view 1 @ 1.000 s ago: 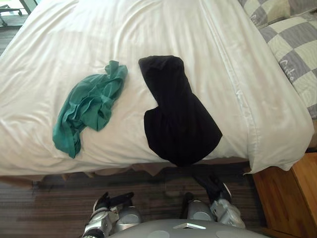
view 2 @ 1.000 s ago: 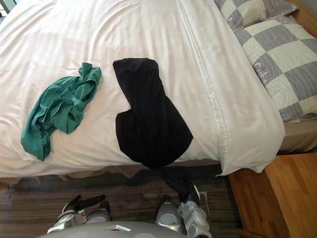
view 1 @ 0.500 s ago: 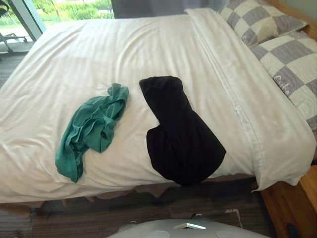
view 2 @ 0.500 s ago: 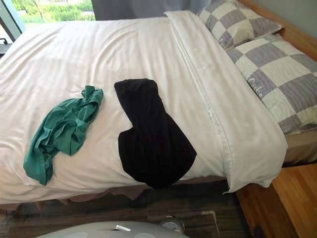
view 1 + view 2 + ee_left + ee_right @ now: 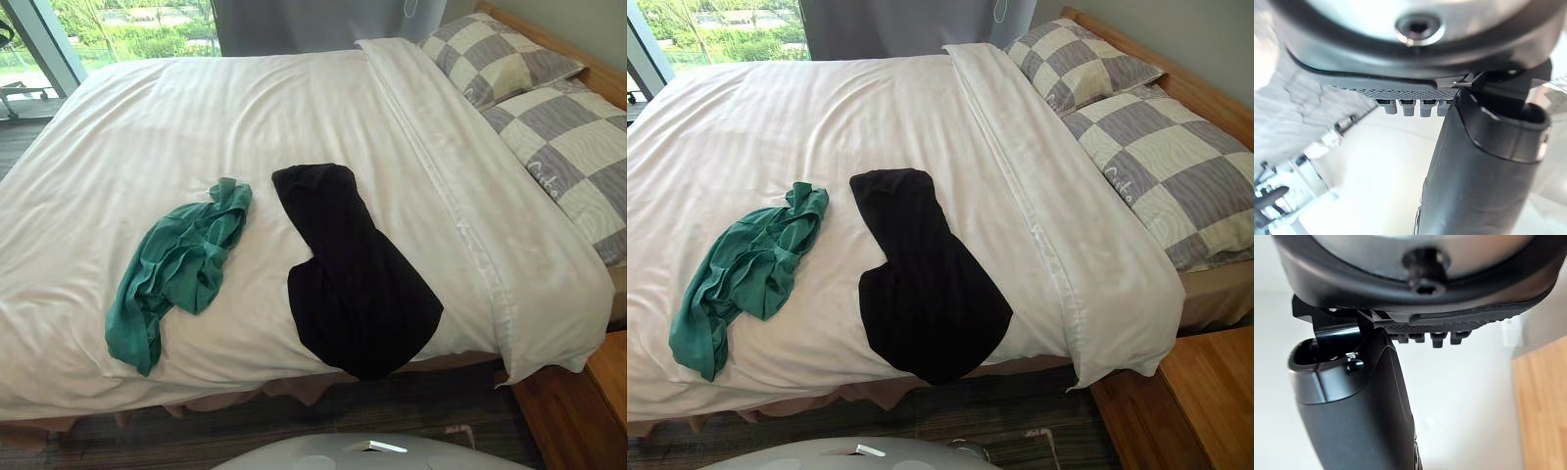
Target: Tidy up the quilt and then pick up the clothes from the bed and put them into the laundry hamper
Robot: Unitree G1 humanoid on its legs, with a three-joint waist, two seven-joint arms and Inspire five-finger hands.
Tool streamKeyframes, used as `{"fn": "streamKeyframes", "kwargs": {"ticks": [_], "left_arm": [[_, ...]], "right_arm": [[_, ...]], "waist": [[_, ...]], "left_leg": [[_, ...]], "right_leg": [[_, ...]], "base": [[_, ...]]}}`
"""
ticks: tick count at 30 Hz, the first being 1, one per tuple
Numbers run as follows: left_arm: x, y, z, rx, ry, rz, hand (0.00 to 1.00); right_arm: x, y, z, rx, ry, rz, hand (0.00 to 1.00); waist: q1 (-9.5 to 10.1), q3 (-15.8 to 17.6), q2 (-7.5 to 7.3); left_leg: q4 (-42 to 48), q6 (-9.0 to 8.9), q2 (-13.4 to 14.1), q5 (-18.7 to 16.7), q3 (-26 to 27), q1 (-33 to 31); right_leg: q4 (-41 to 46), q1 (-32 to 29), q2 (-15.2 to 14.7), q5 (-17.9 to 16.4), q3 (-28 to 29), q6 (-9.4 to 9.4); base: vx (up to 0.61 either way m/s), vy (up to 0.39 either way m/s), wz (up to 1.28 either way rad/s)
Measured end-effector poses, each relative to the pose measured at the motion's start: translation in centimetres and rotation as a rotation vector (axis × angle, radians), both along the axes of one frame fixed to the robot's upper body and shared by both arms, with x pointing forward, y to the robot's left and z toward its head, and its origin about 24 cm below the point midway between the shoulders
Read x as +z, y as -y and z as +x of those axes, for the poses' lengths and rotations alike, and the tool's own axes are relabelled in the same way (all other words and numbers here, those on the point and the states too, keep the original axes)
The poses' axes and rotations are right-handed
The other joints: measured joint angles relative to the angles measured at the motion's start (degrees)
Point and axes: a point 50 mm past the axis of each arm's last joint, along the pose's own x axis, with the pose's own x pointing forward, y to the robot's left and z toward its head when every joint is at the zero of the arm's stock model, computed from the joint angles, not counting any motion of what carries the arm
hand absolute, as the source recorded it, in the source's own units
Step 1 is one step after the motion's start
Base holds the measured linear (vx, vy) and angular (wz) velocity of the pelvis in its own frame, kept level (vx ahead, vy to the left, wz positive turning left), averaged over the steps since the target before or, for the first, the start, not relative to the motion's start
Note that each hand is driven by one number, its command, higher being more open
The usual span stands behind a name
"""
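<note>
Bedroom daylight from the window (image 5: 108, 29) falls across a bed whose white quilt (image 5: 196, 117) lies flat and smooth, its turned-back edge running just below two checked pillows (image 5: 1087, 64). The quilt appears tidied, so the step in hand looks to be the clothes. Two garments rest on the quilt near the bed's front edge: a crumpled green garment (image 5: 176, 269) on the robot's left and a black garment (image 5: 353, 279) spread flat beside it, the two close together but apart.

The next move likely calls for a lean and a reach forward over the mattress edge, each arm taking the piece on its own side, and a pinch that gathers cloth without dragging the quilt up with it, before a carry to the laundry hamper.

The left hand (image 5: 1484, 171) is released, thumb extended, grasping nothing. The right hand (image 5: 1361, 416) is likewise relaxed and empty, pale wall and wooden bedside cabinet (image 5: 1542, 406) beyond it.
</note>
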Motion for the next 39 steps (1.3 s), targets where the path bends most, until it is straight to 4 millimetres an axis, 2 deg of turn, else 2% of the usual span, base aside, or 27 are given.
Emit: {"fn": "streamKeyframes", "kwargs": {"ticks": [1,3,6,7,8,10,12,13,14,15,17,19,21,22,23,24,27,30,34,36,37,38,39], "left_arm": [[1.3,0.0,0.3,-0.008,-0.011,0.064,1.0],[2.6,0.0,1.0,-0.034,-0.05,0.131,1.0],[3.7,0.3,3.3,-0.111,-0.205,0.209,1.0],[4.3,0.7,5.5,-0.167,-0.39,0.261,1.0],[4.5,1.0,6.5,-0.194,-0.463,0.286,1.0],[4.6,2.2,9.7,-0.275,-0.662,0.373,1.0],[3.5,4.4,13.3,-0.376,-0.816,0.466,1.0],[2.1,6.0,15.4,-0.433,-0.899,0.504,1.0],[0.1,7.7,17.0,-0.501,-0.96,0.518,1.0],[-1.1,8.6,17.8,-0.541,-0.99,0.517,1.0],[-5.5,11.4,19.8,-0.685,-1.095,0.48,1.0],[-8.1,13.2,20.6,-0.773,-1.132,0.444,1.0],[-9.6,14.4,21.1,-0.835,-1.147,0.426,1.0],[-10.1,15.1,21.5,-0.866,-1.194,0.443,1.0],[-10.3,15.4,21.7,-0.88,-1.22,0.453,1.0],[-10.9,16.3,22.3,-0.915,-1.281,0.491,1.0],[-11.4,17.7,23.3,-0.942,-1.296,0.522,1.0],[-11.5,18.2,23.9,-0.944,-1.319,0.546,1.0],[-12.6,18.2,23.8,-0.961,-1.39,0.505,1.0],[-14.1,17.8,23.2,-0.975,-1.473,0.427,1.0],[-15.4,17.5,22.6,-0.98,-1.554,0.371,1.0],[-16.8,17.3,22.0,-0.998,-1.635,0.312,1.0],[-17.7,17.5,21.8,-1.018,-1.693,0.29,1.0]], "right_arm": [[1.1,0.3,0.8,0.037,-0.007,-0.044,1.0],[2.7,0.7,2.3,0.108,-0.013,-0.111,1.0],[4.9,0.2,5.3,0.256,-0.007,-0.21,1.0],[5.7,-0.5,7.4,0.373,-0.007,-0.249,1.0],[6.0,-0.8,8.3,0.422,-0.008,-0.26,1.0],[6.4,-2.2,10.8,0.559,-0.006,-0.282,1.0],[6.4,-4.3,13.8,0.713,-0.037,-0.303,1.0],[6.1,-5.7,15.1,0.792,-0.066,-0.307,1.0],[5.8,-7.0,16.5,0.863,-0.081,-0.302,1.0],[5.6,-7.6,17.2,0.893,-0.087,-0.299,1.0],[4.9,-9.8,19.0,0.984,-0.074,-0.267,1.0],[4.1,-11.3,19.9,1.041,-0.075,-0.222,1.0],[3.4,-12.8,20.6,1.092,-0.076,-0.196,1.0],[3.2,-14.0,20.9,1.127,-0.084,-0.204,1.0],[3.2,-14.5,21.0,1.148,-0.082,-0.207,1.0],[3.4,-16.0,21.2,1.198,-0.11,-0.246,1.0],[3.3,-17.4,21.3,1.248,-0.153,-0.28,1.0],[3.0,-18.0,21.2,1.271,-0.169,-0.274,1.0],[2.8,-18.1,21.0,1.273,-0.187,-0.255,1.0],[2.8,-18.3,20.8,1.282,-0.195,-0.252,1.0],[2.6,-18.6,20.7,1.292,-0.193,-0.242,1.0],[2.4,-19.0,20.7,1.291,-0.176,-0.226,1.0],[2.5,-19.0,20.8,1.286,-0.171,-0.226,1.0]], "waist": [[-0.03,0.0,0.09],[-0.05,-0.1,0.26],[-0.12,-0.3,0.42],[-0.1,-0.4,0.41],[-0.05,-0.5,0.39],[0.22,-0.6,0.32],[0.18,-0.6,0.35],[0.27,-0.6,0.35],[0.21,-0.6,0.34],[0.18,-0.6,0.46],[0.07,0.3,0.94],[0.03,0.8,0.64],[0.03,1.3,-0.14],[0.0,1.7,-0.67],[-0.07,1.7,-0.76],[-0.79,1.8,-0.66],[-1.46,2.0,-0.24],[-1.72,2.1,-0.16],[-1.99,2.6,0.67],[-2.46,2.7,1.08],[-2.42,2.8,0.62],[-2.58,3.2,-1.12],[-2.87,2.8,-0.06]], "left_leg": [[0.0,0.0,0.0,0.0,0.1,0.0],[0.1,0.01,0.0,0.0,0.2,0.1],[0.1,0.01,0.0,0.0,0.1,0.2],[0.1,0.02,0.0,0.0,0.1,0.1],[0.1,0.03,0.0,0.0,0.0,0.1],[0.1,0.03,0.0,0.0,0.0,0.1],[0.2,0.03,-0.1,0.0,-0.1,0.0],[0.2,0.03,-0.1,0.0,-0.1,-0.1],[0.3,0.03,-0.1,0.0,-0.1,-0.2],[0.3,0.03,-0.1,0.0,-0.1,-0.5],[0.4,0.04,0.0,0.0,0.5,-0.7],[0.6,0.04,0.2,0.0,1.4,0.0],[1.1,0.12,0.3,-0.1,2.6,1.0],[2.1,0.66,0.4,-0.4,3.2,1.2],[2.5,0.77,0.4,-0.5,3.4,1.3],[3.9,1.14,0.5,-1.3,3.5,1.5],[4.7,1.25,0.6,-1.9,3.5,2.7],[4.9,1.25,0.6,-1.9,3.6,2.7],[5.4,1.25,0.7,-1.9,4.6,3.1],[6.4,1.25,0.7,-1.9,5.2,3.1],[10.5,1.18,0.9,-1.9,5.7,1.8],[8.6,0.38,-0.8,-5.6,5.3,0.3],[2.8,1.52,-2.0,-3.8,4.9,0.5]], "right_leg": [[-0.2,0.0,0.0,0.1,0.2,-0.03],[-0.5,0.2,0.1,0.3,0.4,-0.12],[-1.0,0.4,0.2,0.6,0.5,0.01],[-1.0,0.4,0.3,0.6,0.5,0.06],[-1.0,0.4,0.3,0.7,0.5,0.02],[-1.0,0.4,0.3,0.9,0.6,-0.08],[-1.1,0.3,0.3,1.1,0.8,-0.18],[-1.2,0.3,0.3,1.1,0.9,-0.21],[-1.2,0.0,0.3,1.1,1.1,-0.21],[-1.2,-0.3,0.3,1.2,1.5,-0.22],[-1.2,-1.4,0.5,1.6,2.8,-0.39],[-1.1,-1.6,0.9,1.8,5.0,-0.63],[-1.0,-1.5,1.2,1.8,7.3,-0.64],[-1.0,-1.4,1.2,1.8,8.4,-0.65],[-0.9,-1.4,1.2,1.8,8.8,-0.65],[-0.9,-0.8,1.2,1.9,9.6,-0.72],[-0.9,0.3,1.2,1.9,10.4,-0.72],[-0.9,0.3,1.2,1.9,10.7,-0.73],[-0.9,0.4,1.3,1.9,11.9,-0.73],[-0.9,0.5,1.3,1.9,12.8,-0.75],[-0.9,0.6,0.8,2.3,13.6,-1.31],[-0.8,0.7,-1.4,2.6,13.9,-1.37],[-0.8,0.5,-1.5,2.8,13.8,-1.22]], "base": [[0.0,0.002,-0.06],[0.0,0.002,-0.03],[-0.01,0.003,0.0],[-0.04,0.01,0.01],[-0.04,0.014,0.01],[-0.04,0.016,0.01],[-0.04,0.018,-0.01],[-0.03,0.011,-0.04],[-0.02,0.005,-0.06],[-0.01,0.001,-0.12],[0.01,-0.003,-0.21],[0.04,-0.013,-0.3],[0.05,-0.01,-0.42],[0.05,-0.011,-0.4],[0.07,-0.016,-0.32],[0.06,-0.004,-0.18],[0.06,0.005,-0.08],[0.04,-0.005,-0.04],[0.04,-0.014,-0.08],[0.05,-0.025,-0.15],[0.08,-0.004,-0.2],[0.06,0.024,-0.17],[0.01,0.055,-0.15]]}}
